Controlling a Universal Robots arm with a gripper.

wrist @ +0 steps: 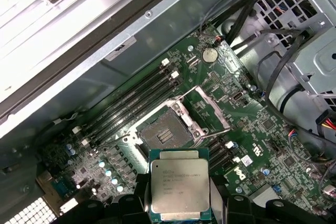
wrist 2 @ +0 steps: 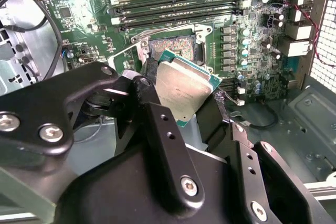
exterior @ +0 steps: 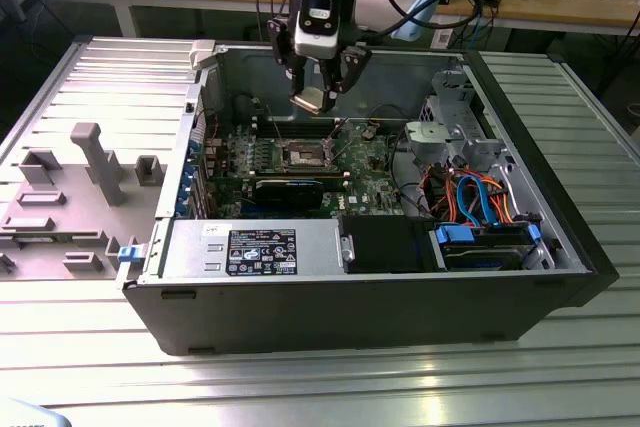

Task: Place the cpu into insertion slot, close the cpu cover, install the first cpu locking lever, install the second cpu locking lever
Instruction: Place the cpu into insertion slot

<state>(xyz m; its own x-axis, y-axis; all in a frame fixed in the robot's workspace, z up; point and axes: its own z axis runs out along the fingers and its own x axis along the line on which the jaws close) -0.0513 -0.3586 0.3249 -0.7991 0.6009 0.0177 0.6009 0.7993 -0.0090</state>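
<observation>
My gripper (exterior: 318, 95) hangs inside the open computer case, above the green motherboard (exterior: 370, 162). It is shut on the cpu (exterior: 311, 100), a small square chip with a silver-grey top, gripped by two opposite edges in both wrist views (wrist 2: 184, 90) (wrist: 180, 184). The chip is in the air, tilted in the second wrist view, clear of the board. Below it lies the insertion slot (wrist: 164, 129) (wrist 2: 176, 48) (exterior: 304, 155), its dark pin field bare. The cpu cover (wrist: 211, 109) stands swung open beside the slot. I can tell the locking levers apart from the socket's metalwork.
Long black memory slots (wrist: 131, 100) run beside the socket. A black card (exterior: 288, 187) stands in front of it. A drive cage (exterior: 450, 127) with orange and blue cables (exterior: 470, 197) sits at the exterior view's right. The case walls (exterior: 205, 107) ring the board. A grey fixture plate (exterior: 70, 187) lies outside.
</observation>
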